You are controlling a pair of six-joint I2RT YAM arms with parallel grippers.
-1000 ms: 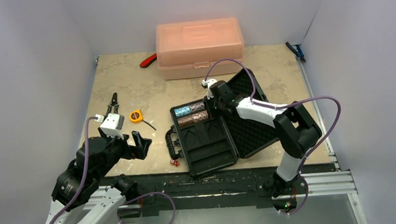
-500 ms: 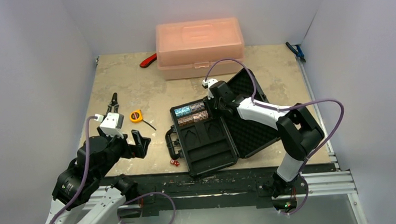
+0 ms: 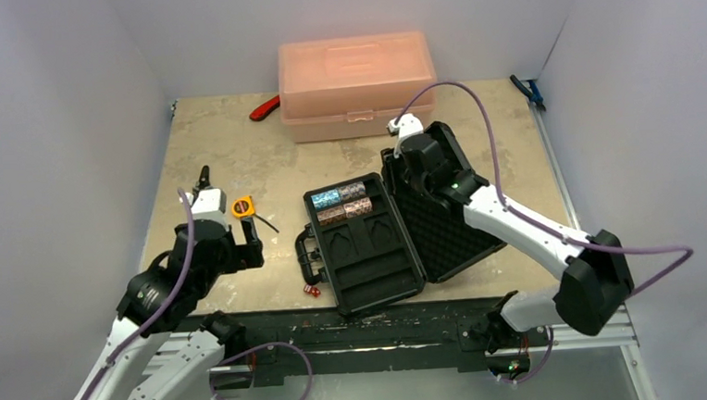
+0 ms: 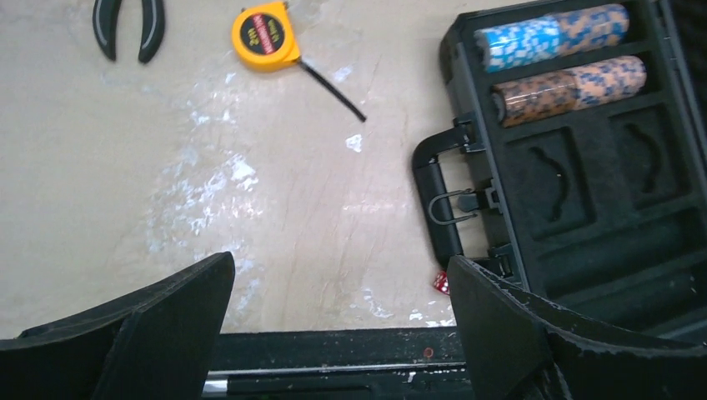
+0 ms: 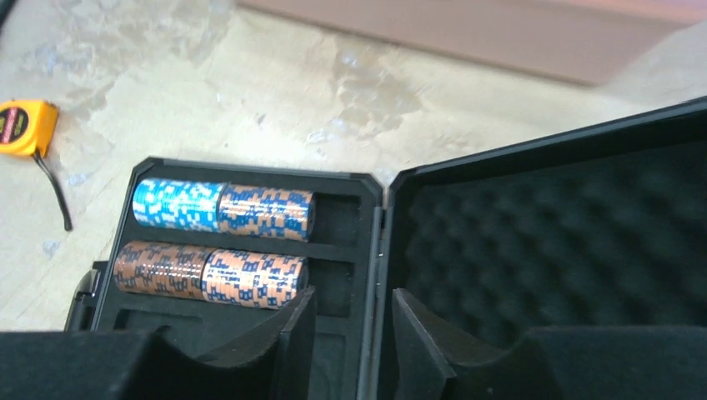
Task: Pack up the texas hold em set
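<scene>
Briefcase (image 3: 380,289): black, foam-lined, open flat mid-surface, lid to the right.
Chip stacks (image 5: 218,242): lying in the tray's two far slots.
Dice (image 3: 313,289): red, on the surface by the handle (image 4: 436,200), near side.
Left hand (image 4: 339,283): spread wide, empty, over the near-left surface.
Right hand (image 5: 354,300): narrowly parted, empty, above the hinge.

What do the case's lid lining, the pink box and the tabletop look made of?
Lid lining: matte black egg-crate foam, dimpled bumps.
Pink box: translucent plastic, smooth, light glows through.
Tabletop: beige, veined, glossy patches; stone or laminate, cannot tell.
</scene>
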